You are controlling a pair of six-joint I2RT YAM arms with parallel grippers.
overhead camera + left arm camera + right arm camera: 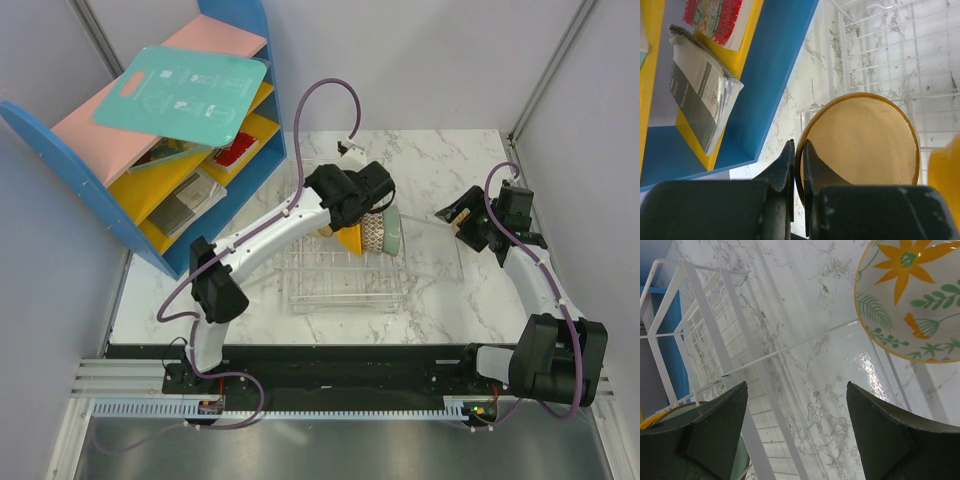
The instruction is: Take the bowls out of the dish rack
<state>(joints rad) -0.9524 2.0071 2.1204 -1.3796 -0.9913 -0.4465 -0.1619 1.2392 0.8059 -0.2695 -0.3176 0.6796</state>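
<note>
The wire dish rack [345, 280] stands mid-table. In it stand on edge an orange bowl [349, 239], a grey mesh-patterned bowl [372, 232] and a mint green bowl [392, 230]. My left gripper [338, 222] hangs over the rack's far end. In the left wrist view this gripper [797, 145] is shut on the brown rim of a cream bowl [865, 145], with the orange bowl [946, 175] beside it. My right gripper [455, 215] stands open and empty to the right of the rack [705, 305]. A cream floral bowl [910, 305] sits just beyond that gripper [795, 385].
A blue-and-yellow shelf unit [180, 170] holding papers stands close to the rack's left, with a teal board [185, 95] on top. A clear glossy mat [865, 365] lies on the marble to the right of the rack. Grey walls close in the table.
</note>
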